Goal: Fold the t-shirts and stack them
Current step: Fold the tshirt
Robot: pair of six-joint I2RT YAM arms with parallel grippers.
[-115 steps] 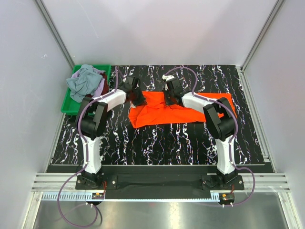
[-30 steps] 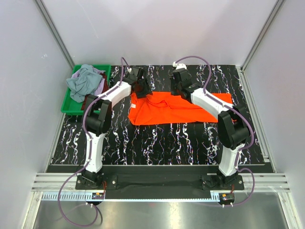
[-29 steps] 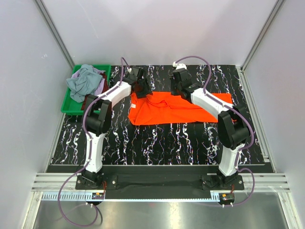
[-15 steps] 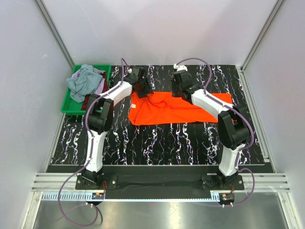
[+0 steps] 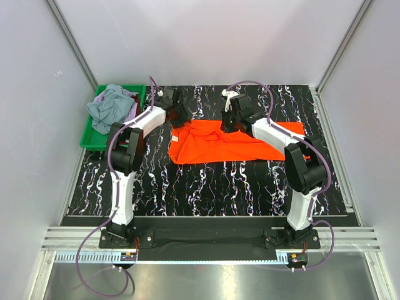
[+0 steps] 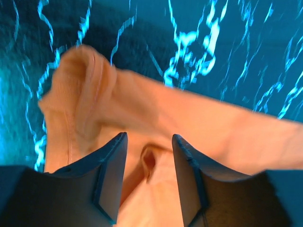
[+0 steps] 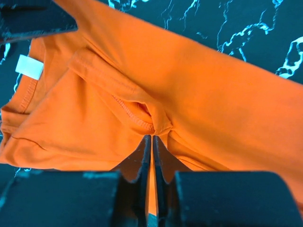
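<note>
One orange-red t-shirt [image 5: 212, 147], laid out on a black marbled counter [image 5: 206, 187].

Item lies rumpled near the counter's far edge, running from the middle towards the right side. Left gripper [image 5: 179, 117] sits at the shirt's far-left corner: fingers [image 6: 111, 177] spread apart, with a raised fold of cloth between them, not squeezed. Right gripper [image 5: 229, 124] sits midway along the shirt's far edge: fingers [image 7: 142, 158] pressed together, empty above the cloth. White neck label [image 7: 28, 67] shows beside that gripper, apart from it. Green bin [image 5: 89, 136] stands at the far-left corner, holding a heap of cloth with a grey-blue t-shirt [image 5: 107, 107] on top.
</note>
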